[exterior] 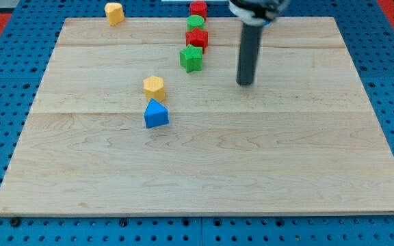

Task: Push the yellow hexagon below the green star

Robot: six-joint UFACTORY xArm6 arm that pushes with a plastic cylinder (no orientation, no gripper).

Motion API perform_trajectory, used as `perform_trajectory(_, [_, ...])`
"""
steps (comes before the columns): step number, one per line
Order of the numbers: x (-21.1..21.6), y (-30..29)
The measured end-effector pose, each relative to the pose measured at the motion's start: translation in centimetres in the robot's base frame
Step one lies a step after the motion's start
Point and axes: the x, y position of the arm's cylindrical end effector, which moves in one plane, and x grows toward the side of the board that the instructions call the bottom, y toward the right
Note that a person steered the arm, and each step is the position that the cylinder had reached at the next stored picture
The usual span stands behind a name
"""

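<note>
Board point(252, 157) lies open below my tip point(245, 83); blue triangle point(156, 114) touches yellow hexagon point(154, 87) underneath.

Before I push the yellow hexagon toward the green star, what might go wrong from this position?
1. The blue triangle touches the yellow hexagon from the view's bottom, so a push may drag it along.
2. My tip is on the view's right of the green star; swinging round to the hexagon may clip the star.
3. The star sits close under a red block, so a knock could move both.
</note>
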Motion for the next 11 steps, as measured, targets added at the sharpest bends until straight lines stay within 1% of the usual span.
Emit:
perform_trajectory(1, [10.2,-3.3])
perform_trajectory(2, [15.6,-14.5])
perform_trajectory(3, [12.5,-24.5])
perform_trajectory(4, [8.3,-26.8])
perform_trajectory(5, [3.7,-24.4])
perform_trajectory(6, [1.9,-20.0])
perform_trajectory(7, [1.1,-17.4])
perform_trajectory(8, [0.9,-19.6])
perform_trajectory(9, [-0.9,-18.2])
perform_trajectory(10, [-2.5,-14.2])
perform_trajectory(11, [-1.8,-13.4])
